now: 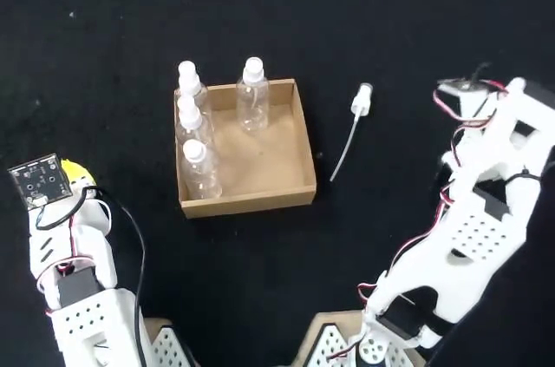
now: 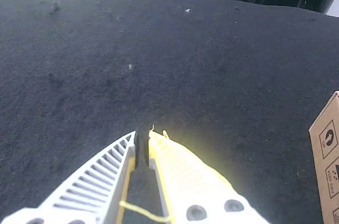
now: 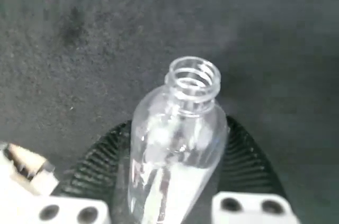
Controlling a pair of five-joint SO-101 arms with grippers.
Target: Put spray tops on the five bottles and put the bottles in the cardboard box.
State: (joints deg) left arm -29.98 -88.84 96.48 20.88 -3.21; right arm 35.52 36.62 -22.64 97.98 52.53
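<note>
Pinching the uncapped bottle (image 3: 175, 139) around its body with right jaws; left jaws pressed together, empty. Probably light, slick, crushable: gentle mid-body hold.

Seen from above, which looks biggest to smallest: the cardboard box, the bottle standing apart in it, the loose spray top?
1. cardboard box.
2-3. Unsure: spray top looks longer with its tube, bottle looks wider.

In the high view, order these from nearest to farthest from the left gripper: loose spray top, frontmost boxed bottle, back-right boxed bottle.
1. Frontmost bottle, left in the box.
2. Back-right bottle, far corner.
3. Loose spray top, right of box.
</note>
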